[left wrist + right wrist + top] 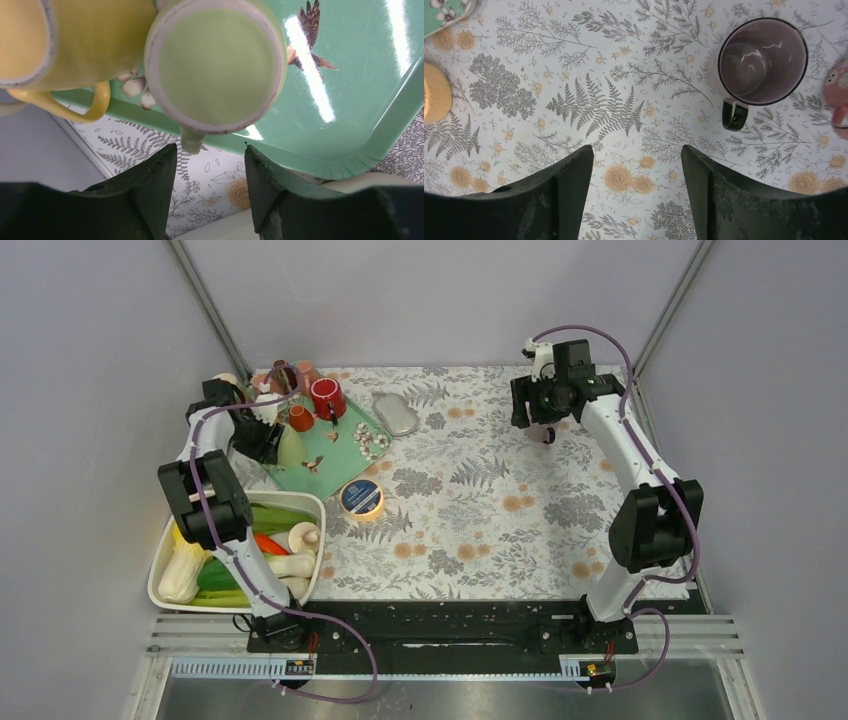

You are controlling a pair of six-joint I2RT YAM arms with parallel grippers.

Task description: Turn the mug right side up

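— Floral surface (480, 500), green tray (350, 100) at ten o'clock: the pale mug (215, 60) sits bottom-up on it, left pincer (210, 150) apart, handle (191, 142) just ahead at twelve

— I'd close squarely on that handle, lift clear of the yellow mug (100, 35), then roll; the right pincer (636, 150) is apart too, empty

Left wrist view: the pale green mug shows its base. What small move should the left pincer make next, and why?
Probably ease forward slightly before closing. The pale green mug stands base-up on the green tray; its handle barely enters the open left pincer, so a grip now looks shallow.
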